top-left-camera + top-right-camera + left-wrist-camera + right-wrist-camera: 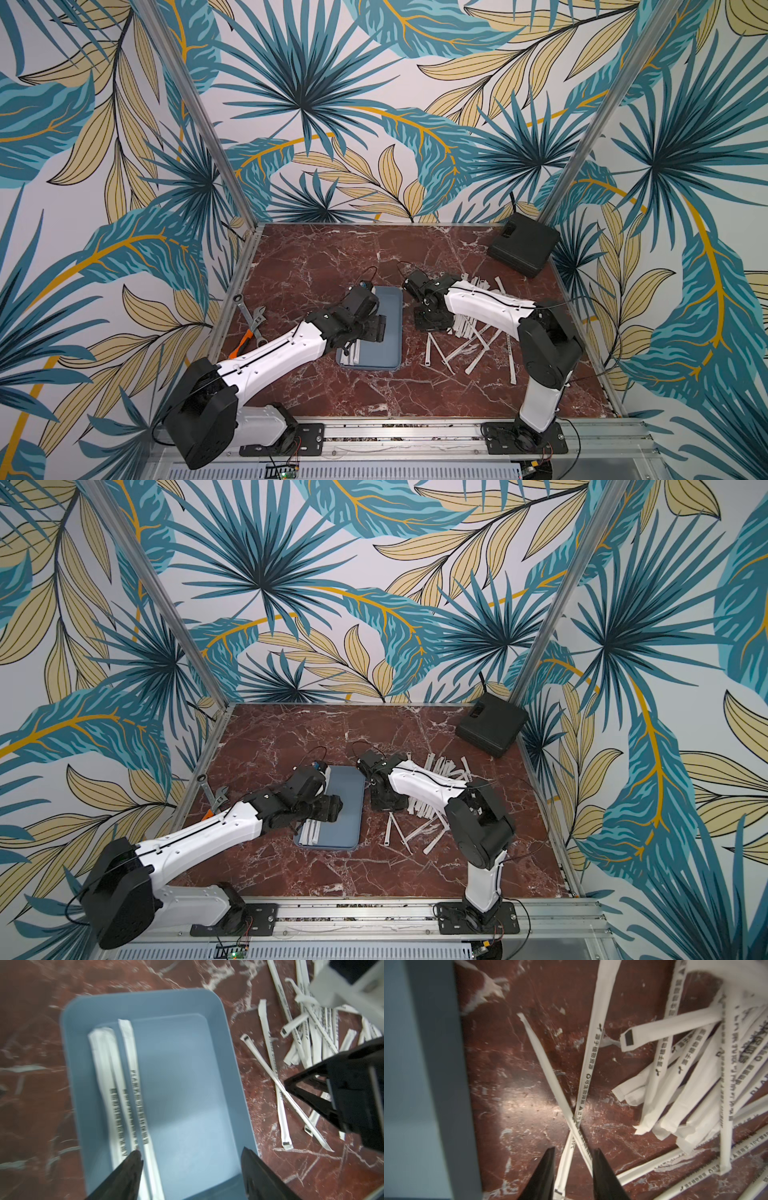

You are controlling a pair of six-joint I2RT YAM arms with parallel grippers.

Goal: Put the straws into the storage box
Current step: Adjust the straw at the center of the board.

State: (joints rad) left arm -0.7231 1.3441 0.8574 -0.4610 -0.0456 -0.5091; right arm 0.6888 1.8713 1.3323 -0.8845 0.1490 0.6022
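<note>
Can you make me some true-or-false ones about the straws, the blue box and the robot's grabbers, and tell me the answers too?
1. Some straws already lie in the storage box. True.
2. The left gripper is squeezing a straw. False: its jaws stand apart over the box and hold nothing.
3. Most of the straws are on the table beside the box. True: a loose pile lies there.
4. The black box sits inside the storage box. False: it stands in the table's far corner.
5. The right gripper hangs over two crossed straws. True.
</note>
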